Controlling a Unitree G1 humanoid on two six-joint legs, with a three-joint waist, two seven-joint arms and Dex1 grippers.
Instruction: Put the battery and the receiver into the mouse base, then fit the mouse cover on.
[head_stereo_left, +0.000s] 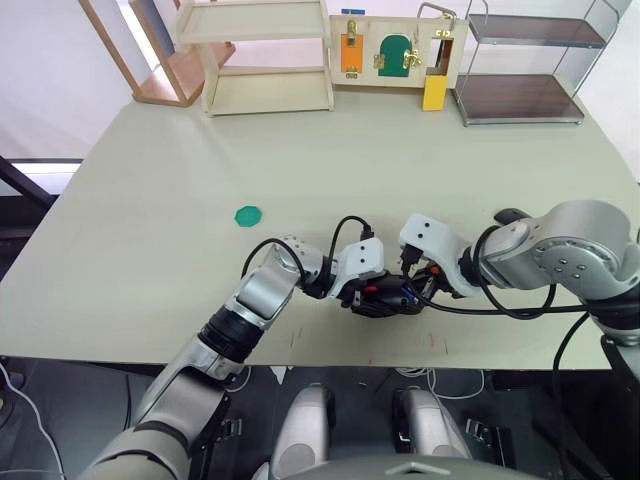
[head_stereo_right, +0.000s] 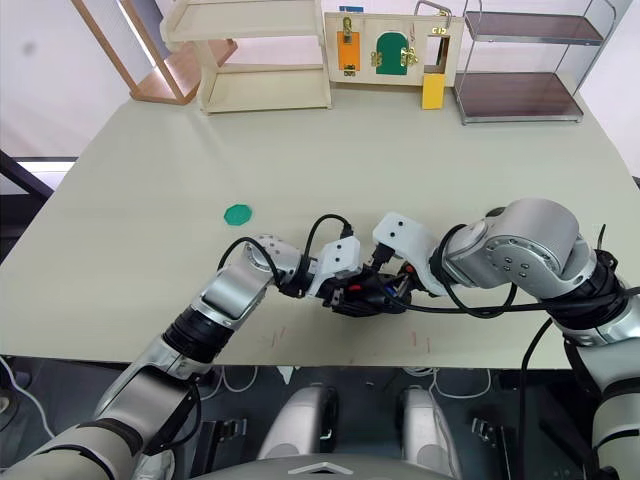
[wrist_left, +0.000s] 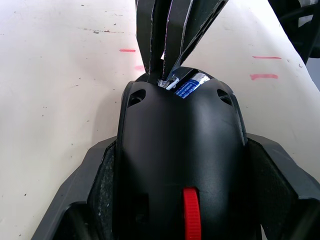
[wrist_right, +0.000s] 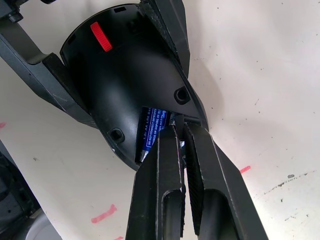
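Note:
The mouse base (head_stereo_left: 385, 300), a black shell with a red wheel (wrist_left: 190, 215), sits near the table's front edge with my left gripper (head_stereo_left: 372, 297) shut on its sides. The blue battery (wrist_left: 187, 88) lies in the hollow at its rear end and also shows in the right wrist view (wrist_right: 150, 130). My right gripper (wrist_right: 179, 122) has its fingers pressed nearly together at that hollow, right beside the battery, pinching a tiny piece with a silver glint, the receiver (wrist_left: 166, 82). The mouse cover is on the table behind my right arm.
A flat green disc (head_stereo_left: 248, 215) lies left of centre. At the back stand a wooden shelf (head_stereo_left: 265, 50), a latch board (head_stereo_left: 390, 50), a yellow block (head_stereo_left: 434, 93) and a metal rack (head_stereo_left: 525, 70). Red marks (wrist_left: 263, 76) line the table's front edge close by.

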